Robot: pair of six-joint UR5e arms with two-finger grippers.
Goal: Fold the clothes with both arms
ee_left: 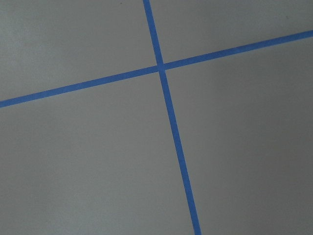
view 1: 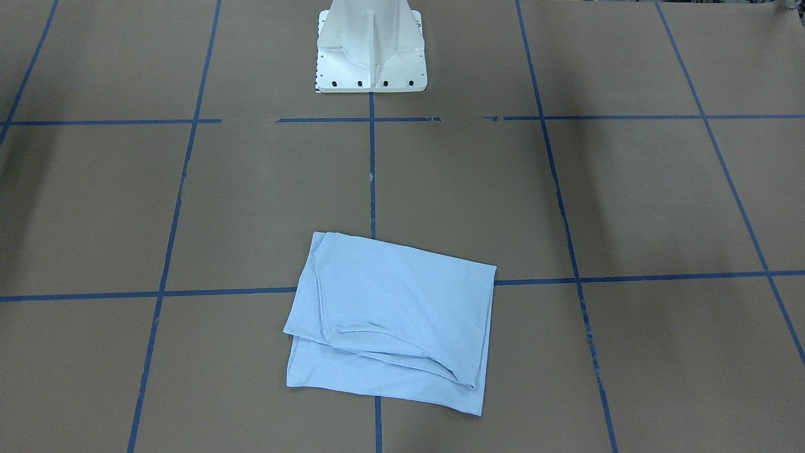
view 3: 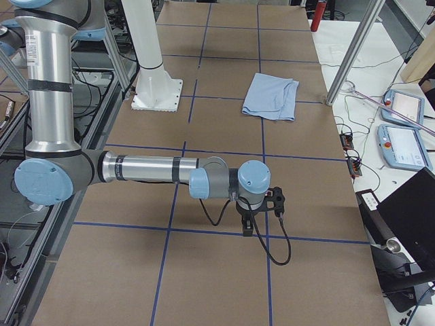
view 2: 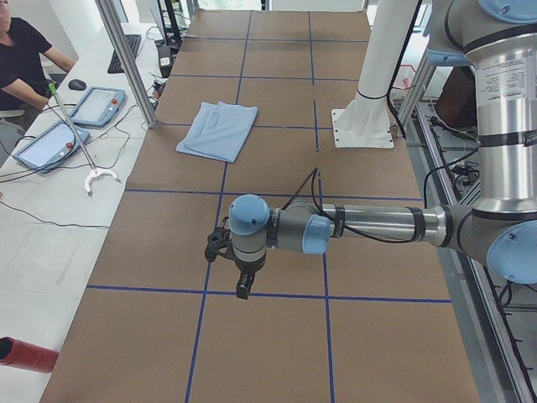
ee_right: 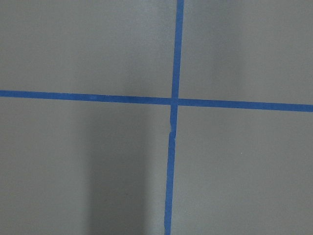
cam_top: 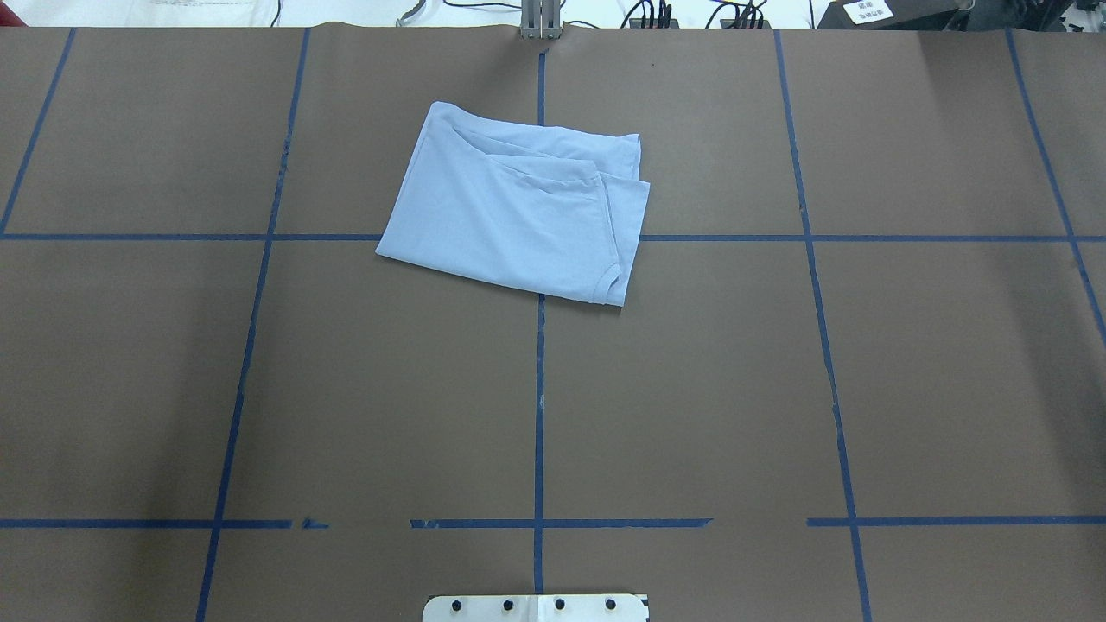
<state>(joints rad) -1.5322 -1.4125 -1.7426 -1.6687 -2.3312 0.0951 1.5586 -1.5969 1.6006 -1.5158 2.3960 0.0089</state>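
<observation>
Exterior front-facing: one light blue T-shirt (view 1: 390,321), folded to a rough rectangle, lying flat on the brown surface (view 1: 629,201) over blue tape lines (view 1: 220,292), well apart from the white pedestal base (view 1: 371,50). Overhead exterior: T-shirt on the far half of the surface, across the centre line. Exterior left: my left arm (view 2: 377,225) stretched high over the surface, left fingers (view 2: 243,290) pointing down, well apart from the T-shirt; open or closed, I cannot tell. Exterior right: my right arm (view 3: 149,168), right fingers (view 3: 247,229) pointing down; I cannot tell their state either. Wrist views: one tape crossing each.
</observation>
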